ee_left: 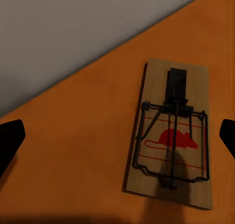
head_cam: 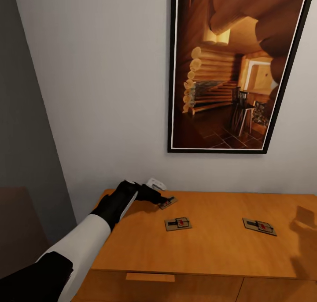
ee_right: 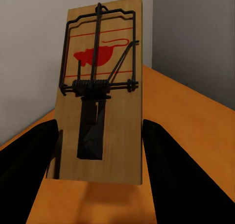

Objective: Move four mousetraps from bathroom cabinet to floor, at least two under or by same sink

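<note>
The big wall (head_cam: 97,86) is standing behind everything, and a tall picture (head_cam: 233,68) of a log house is hanging on it. Below it the orange-brown cabinet (head_cam: 211,249) is stretching wide, and its flat top is holding three mousetraps in the head view.

The left arm is reaching over the back left corner of the top. The left gripper (head_cam: 164,200) is hanging over the back mousetrap (head_cam: 168,202), which is lying near the wall. In the left wrist view the two black fingers are sitting wide apart at the sides and are holding nothing, with that mousetrap (ee_left: 171,136) lying flat, closer to one finger than the other.

The middle mousetrap (head_cam: 178,223) is lying a little nearer the front, and the far mousetrap (head_cam: 259,226) is lying well off to the right.

In the right wrist view the right gripper (ee_right: 100,136) is holding a fourth mousetrap (ee_right: 100,91) up on end. Its fingers are pressing on the two long sides.

I think the job now is grabbing the back trap. To do it well, the left gripper should slide over so the board sits in the middle, then come down and pinch the wooden sides, not the wire.

The wall is very close behind, so there is little room there. There is lots of open top toward the front edge.
</note>
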Tool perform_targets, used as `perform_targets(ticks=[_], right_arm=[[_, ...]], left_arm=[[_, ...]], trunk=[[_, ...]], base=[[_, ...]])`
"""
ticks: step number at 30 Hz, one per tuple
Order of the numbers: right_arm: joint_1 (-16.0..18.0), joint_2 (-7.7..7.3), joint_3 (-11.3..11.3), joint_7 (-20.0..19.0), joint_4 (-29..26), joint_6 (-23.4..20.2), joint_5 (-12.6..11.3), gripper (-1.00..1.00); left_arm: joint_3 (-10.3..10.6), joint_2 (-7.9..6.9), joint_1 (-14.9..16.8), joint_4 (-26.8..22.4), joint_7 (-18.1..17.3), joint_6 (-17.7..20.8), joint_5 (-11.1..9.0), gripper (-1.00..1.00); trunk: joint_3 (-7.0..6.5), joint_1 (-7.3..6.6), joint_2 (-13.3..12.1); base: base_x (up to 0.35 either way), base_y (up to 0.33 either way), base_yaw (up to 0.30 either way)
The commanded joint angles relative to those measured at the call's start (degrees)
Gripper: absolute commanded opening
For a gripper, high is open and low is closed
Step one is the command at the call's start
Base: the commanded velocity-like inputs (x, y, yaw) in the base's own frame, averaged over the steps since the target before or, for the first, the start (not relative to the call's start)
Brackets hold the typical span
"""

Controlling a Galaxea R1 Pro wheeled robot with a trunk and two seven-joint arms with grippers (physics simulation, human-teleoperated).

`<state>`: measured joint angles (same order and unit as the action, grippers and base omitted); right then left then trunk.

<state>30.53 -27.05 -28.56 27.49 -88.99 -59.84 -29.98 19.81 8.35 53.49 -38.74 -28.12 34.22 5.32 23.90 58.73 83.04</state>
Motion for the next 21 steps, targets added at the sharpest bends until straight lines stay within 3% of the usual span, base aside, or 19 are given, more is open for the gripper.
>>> perform_targets(ticks=[1, 5, 9, 12, 21], right_arm=[[0.1, -0.02, 0.0, 0.5, 0.0, -0.2, -0.6, -1.00], [0.1, -0.02, 0.0, 0.5, 0.0, -0.2, -0.6, -1.00], [0.1, -0.02, 0.0, 0.5, 0.0, -0.2, -0.6, -1.00], [0.1, -0.02, 0.0, 0.5, 0.0, -0.2, -0.6, -1.00], [0.1, -0.02, 0.0, 0.5, 0.0, -0.2, -0.6, -1.00]], left_arm=[[0.0, 0.10, 0.0, -0.1, -0.4, 0.1, 0.6, 1.00], [2.0, 1.11, 0.0, -0.1, -0.5, 0.1, 0.6, 1.00], [6.8, 1.55, 0.0, -0.3, -0.6, 0.1, 0.6, 1.00], [8.6, 1.61, 0.0, -1.1, -0.6, 0.2, 0.3, 1.00], [9.4, 1.37, 0.0, -1.6, -0.6, 0.1, 0.4, 1.00]], trunk=[[0.07, 0.00, 0.0], [0.07, 0.00, 0.0], [0.07, 0.00, 0.0], [0.07, 0.00, 0.0], [0.07, 0.00, 0.0]], base=[[0.000, 0.000, 0.000], [0.000, 0.000, 0.000], [0.000, 0.000, 0.000], [0.000, 0.000, 0.000], [0.000, 0.000, 0.000]])
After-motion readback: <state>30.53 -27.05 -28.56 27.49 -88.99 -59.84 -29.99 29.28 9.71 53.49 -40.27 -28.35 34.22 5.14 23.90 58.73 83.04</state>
